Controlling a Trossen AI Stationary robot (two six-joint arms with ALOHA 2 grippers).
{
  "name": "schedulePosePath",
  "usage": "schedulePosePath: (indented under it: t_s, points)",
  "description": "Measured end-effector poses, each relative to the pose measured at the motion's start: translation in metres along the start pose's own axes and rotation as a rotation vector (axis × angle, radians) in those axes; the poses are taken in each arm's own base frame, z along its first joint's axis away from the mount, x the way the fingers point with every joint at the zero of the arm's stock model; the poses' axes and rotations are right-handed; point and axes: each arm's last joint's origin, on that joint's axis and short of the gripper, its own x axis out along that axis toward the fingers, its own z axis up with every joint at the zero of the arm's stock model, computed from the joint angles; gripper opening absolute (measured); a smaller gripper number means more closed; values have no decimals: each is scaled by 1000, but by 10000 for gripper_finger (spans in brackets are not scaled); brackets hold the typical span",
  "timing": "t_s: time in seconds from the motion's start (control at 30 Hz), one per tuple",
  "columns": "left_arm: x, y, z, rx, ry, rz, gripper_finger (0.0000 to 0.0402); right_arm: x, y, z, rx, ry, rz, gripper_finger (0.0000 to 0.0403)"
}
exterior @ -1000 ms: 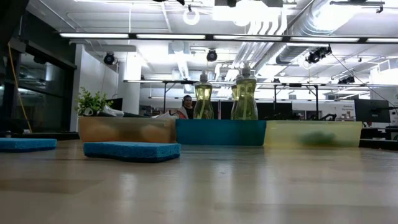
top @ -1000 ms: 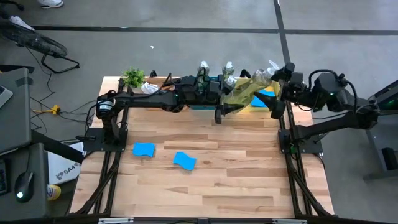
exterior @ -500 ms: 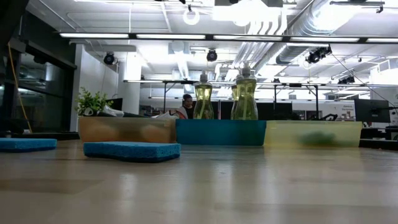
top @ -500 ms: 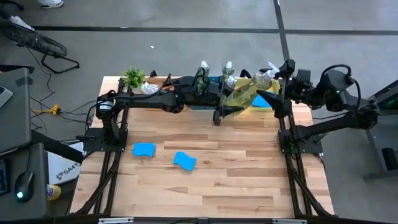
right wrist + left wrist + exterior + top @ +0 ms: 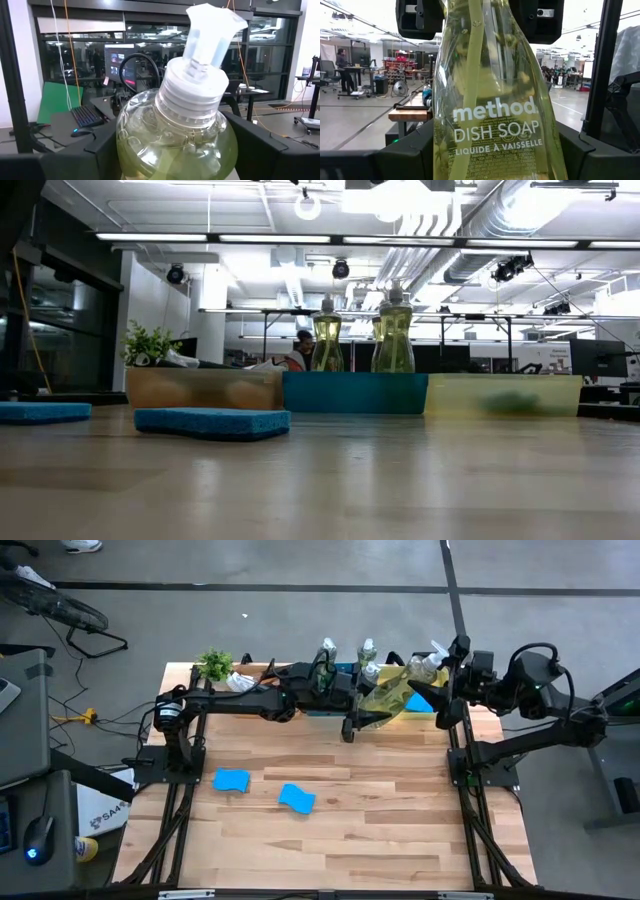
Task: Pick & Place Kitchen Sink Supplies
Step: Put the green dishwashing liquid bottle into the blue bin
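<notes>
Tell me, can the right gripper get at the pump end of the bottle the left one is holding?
Probably yes. The left gripper holds the soap bottle by its body, tilted, so its pump top points clear toward the right gripper, already around it.

A little green potted plant (image 5: 214, 664) sits at the wooden table's (image 5: 330, 830) far left corner. Three bins stand along the far edge: tan (image 5: 203, 389), teal (image 5: 354, 393), yellowish (image 5: 503, 394). Cables (image 5: 85, 718) trail across the grey floor.
</notes>
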Motion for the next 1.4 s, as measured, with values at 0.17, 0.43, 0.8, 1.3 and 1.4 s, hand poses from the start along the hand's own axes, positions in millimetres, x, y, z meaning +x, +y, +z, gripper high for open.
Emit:
schedulePosePath:
  t_s: [0.17,0.43,0.8,1.3,1.4]
  points:
    - [0,0,0,-3,-1,0,242,0,0,0,2,-1,0,276]
    - [0,0,-1,-50,5,21,300,0,0,-1,16,7,-5,274]
    - [0,4,-4,-145,23,122,393,0,-1,-11,-51,105,-63,270]
    - [-39,16,52,-91,127,237,385,15,0,-40,-120,336,-161,270]
    - [-60,17,71,-60,200,319,385,32,4,-54,-152,396,-177,270]
